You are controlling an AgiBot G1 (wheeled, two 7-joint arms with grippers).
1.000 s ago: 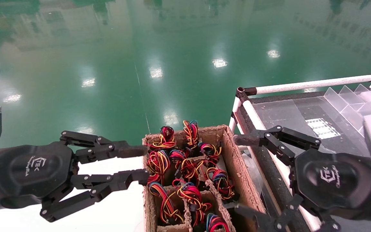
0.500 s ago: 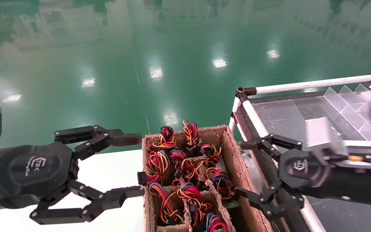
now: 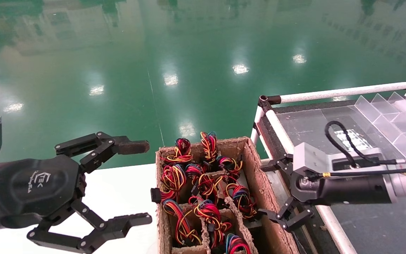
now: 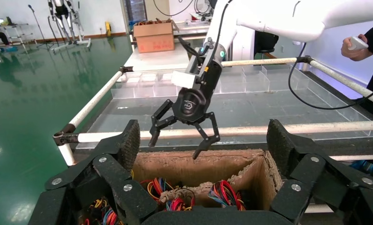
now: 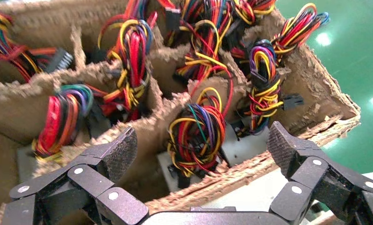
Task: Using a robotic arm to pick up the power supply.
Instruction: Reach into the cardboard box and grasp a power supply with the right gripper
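1. The right gripper (image 3: 275,190) has swung in from beside the cardboard box (image 3: 256,169) and turned, and now hangs over the box's right wall, which looks like lining up for a reach inside.
2. The left gripper (image 3: 132,183) has spread wider over the last second and sits just off the box's left wall, above the white tabletop (image 3: 118,190).
3. Right fingers (image 5: 111,152) are wide apart, holding nothing and touching nothing; the wrist view looks at a slant between them into the compartments.
4. Left fingers (image 3: 129,146) are also wide apart and empty.
5. The power supply (image 5: 194,136) stands in the compartment just inside the box's right wall, its coloured wire bundle on top and grey metal showing below, between the right fingers.
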